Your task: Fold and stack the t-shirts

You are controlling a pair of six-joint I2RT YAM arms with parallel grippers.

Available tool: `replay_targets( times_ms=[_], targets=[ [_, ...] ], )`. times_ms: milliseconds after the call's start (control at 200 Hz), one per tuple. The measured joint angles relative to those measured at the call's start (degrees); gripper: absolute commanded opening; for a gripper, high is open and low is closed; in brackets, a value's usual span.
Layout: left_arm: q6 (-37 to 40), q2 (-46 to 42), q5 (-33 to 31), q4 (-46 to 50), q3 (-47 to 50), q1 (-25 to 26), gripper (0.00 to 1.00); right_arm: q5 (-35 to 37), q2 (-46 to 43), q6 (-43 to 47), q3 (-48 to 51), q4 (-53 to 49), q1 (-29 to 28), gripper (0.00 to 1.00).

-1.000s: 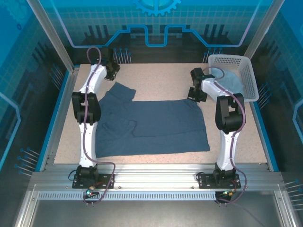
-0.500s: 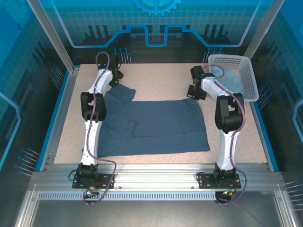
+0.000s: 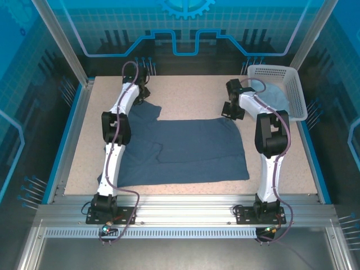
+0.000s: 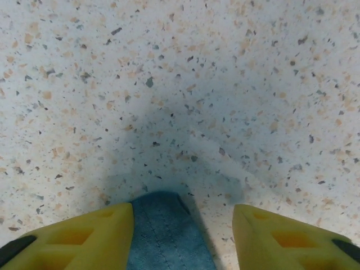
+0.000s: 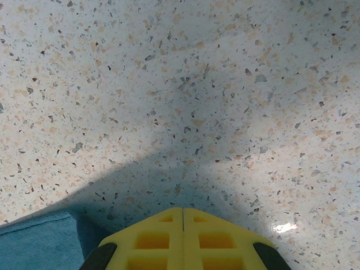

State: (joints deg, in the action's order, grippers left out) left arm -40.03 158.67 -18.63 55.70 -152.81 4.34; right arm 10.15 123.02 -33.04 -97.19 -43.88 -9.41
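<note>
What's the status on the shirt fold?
Left gripper open, straddling dark shirt corner. Right gripper shut beside the far edge. Pale shirt in basket. No obstruction seen.

A robot lab cell: a speckled table (image 3: pixel 185 90) walled by metal posts (image 3: pixel 63 42) and blue printed panels (image 3: pixel 236 28) (circuit lines, a gear), with a left arm (image 3: pixel 112 152) and right arm (image 3: pixel 270 163) bolted to the rail (image 3: pixel 185 216) at the table's near edge.

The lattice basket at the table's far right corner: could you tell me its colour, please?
The basket is white, clearest in the top external view.
</note>
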Motion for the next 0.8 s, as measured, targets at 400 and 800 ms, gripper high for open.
replay_targets(
  times_ms=[400,800],
  targets=[
    [-1.77,0.66,2.19,8.31,-2.47,-0.59,0.05,-0.15,0.07,-0.37,0.00,0.00,-0.02,0.00],
    [-0.90,-5.86,2.58,7.26,5.88,-0.37,0.00,-0.17,0.07,-0.31,0.00,0.72,-0.07,0.00]
  ],
)
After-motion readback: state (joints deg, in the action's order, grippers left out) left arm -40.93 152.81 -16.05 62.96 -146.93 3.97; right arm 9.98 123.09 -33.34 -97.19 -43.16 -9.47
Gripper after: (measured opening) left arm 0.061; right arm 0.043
